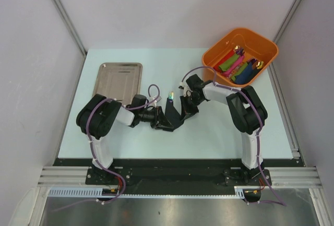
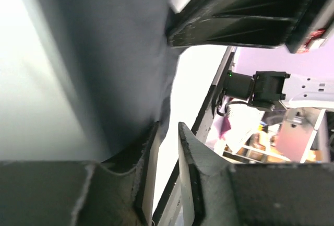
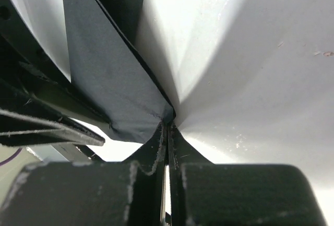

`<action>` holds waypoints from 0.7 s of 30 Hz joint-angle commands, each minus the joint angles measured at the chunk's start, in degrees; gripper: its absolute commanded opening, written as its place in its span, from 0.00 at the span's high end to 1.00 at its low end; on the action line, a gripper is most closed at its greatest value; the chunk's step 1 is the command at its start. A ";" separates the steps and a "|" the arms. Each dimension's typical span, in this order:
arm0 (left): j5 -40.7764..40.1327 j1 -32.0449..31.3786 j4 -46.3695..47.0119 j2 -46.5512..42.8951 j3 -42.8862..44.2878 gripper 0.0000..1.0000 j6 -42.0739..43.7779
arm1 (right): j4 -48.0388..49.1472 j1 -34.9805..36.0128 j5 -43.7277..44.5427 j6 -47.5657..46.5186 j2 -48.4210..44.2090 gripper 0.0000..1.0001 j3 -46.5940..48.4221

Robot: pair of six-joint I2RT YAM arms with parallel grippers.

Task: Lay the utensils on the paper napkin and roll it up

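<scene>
The black paper napkin (image 1: 169,121) lies on the table between my two grippers at the table's middle. My right gripper (image 1: 181,112) is shut on a corner of it; in the right wrist view the napkin (image 3: 109,80) runs up and left from the closed jaws (image 3: 168,124). My left gripper (image 1: 156,117) is narrowly open. In the left wrist view the napkin (image 2: 115,54) lies against the outside of the left finger, and the gap between the jaws (image 2: 168,127) shows white table and its dark edge. An iridescent utensil end (image 1: 171,96) pokes out just behind the grippers; the rest is hidden.
A steel tray (image 1: 119,80) lies at the back left. An orange bin (image 1: 261,43) at the back right holds coloured rolled napkins (image 1: 237,65) with gold-tipped cutlery. The white table (image 1: 219,132) ends at a black rail in front.
</scene>
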 commanded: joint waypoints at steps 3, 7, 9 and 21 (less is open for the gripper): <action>-0.71 1.38 -4.09 2.89 0.10 0.75 2.18 | -1.52 -0.22 0.80 -0.24 -0.25 0.93 3.45; -0.80 1.38 -4.19 3.15 -0.17 0.77 2.27 | -1.09 -0.83 1.32 0.29 -0.95 0.79 6.35; -0.89 1.38 -4.10 3.24 -0.17 0.78 2.27 | 0.05 -1.01 1.68 0.81 -1.13 0.73 8.02; -0.36 1.55 -3.31 2.89 0.27 0.78 2.01 | 3.22 0.30 1.33 2.39 5.63 0.52 14.26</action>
